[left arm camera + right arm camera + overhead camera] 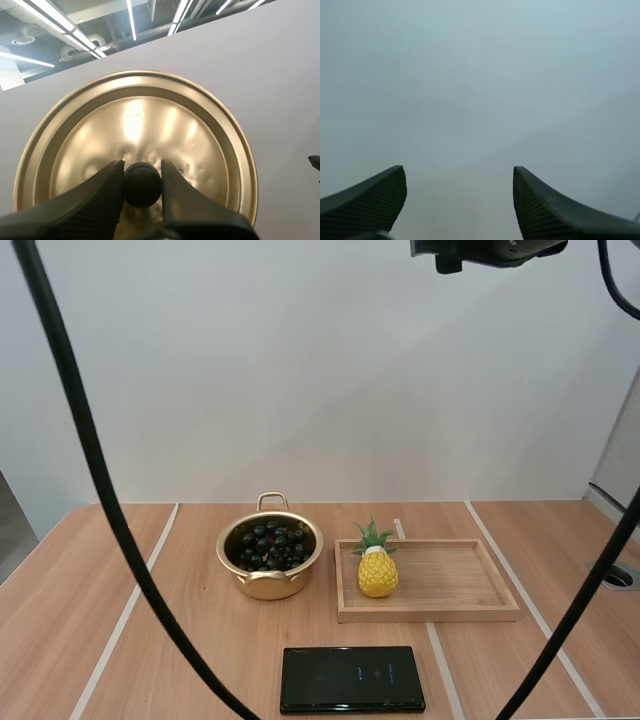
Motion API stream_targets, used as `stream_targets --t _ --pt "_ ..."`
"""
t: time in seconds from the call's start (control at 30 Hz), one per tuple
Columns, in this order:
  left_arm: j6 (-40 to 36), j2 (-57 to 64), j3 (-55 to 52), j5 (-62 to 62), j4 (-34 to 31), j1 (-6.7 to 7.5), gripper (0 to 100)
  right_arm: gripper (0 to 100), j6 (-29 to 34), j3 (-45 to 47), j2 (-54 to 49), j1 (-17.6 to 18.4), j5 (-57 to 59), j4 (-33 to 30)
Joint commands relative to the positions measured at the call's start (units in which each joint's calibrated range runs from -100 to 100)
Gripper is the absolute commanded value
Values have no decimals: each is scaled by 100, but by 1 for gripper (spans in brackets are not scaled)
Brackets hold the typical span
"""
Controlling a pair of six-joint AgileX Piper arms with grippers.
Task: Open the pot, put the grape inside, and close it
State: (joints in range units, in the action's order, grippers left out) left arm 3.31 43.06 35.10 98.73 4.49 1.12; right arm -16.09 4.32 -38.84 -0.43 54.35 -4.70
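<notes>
A small gold pot (270, 558) stands uncovered on the table in the high view, with a bunch of dark grapes (270, 545) inside it. In the left wrist view my left gripper (142, 182) is shut on the black knob (142, 184) of the gold lid (135, 145), which is held up in the air in front of a pale wall. My right gripper (460, 195) is open, its two fingers wide apart against a plain grey surface, nothing between them.
A wooden tray (440, 585) lies to the right of the pot with a yellow pineapple toy (377, 565) standing at its left end. A flat black device (352, 679) lies near the table's front edge.
</notes>
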Motion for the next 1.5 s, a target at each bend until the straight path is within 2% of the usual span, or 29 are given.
stream_targets --t 0.0,0.23,0.27,0.4,0.43,0.47,0.8,1.17,1.47 --pt "-47 -104 5 -163 -3 2 0 100 244 -39 -120 -107 190 -29" --pt "-57 -385 -59 -289 -3 2 0 100 278 -39 -135 -125 976 -39" --pt "-57 -437 -99 -311 -3 2 0 93 278 -39 -135 -125 1091 -39" --pt "-64 -654 -415 -345 -3 2 0 17 422 -39 -135 -125 1460 -39" --pt "-64 -724 -526 -345 -3 2 0 2 445 -39 -164 -125 1557 -39" --pt "-64 -787 -642 -345 -3 2 0 0 456 -39 -176 -125 1672 -39" --pt "-97 -1470 -1696 -435 260 2 0 0 468 -39 -303 -125 2260 -188" --pt "-88 -2070 -2266 -267 378 2 0 0 468 -39 -305 -125 2397 -292" --pt "320 -2365 -3209 -152 781 2 0 0 468 -39 -305 -125 2397 -292"
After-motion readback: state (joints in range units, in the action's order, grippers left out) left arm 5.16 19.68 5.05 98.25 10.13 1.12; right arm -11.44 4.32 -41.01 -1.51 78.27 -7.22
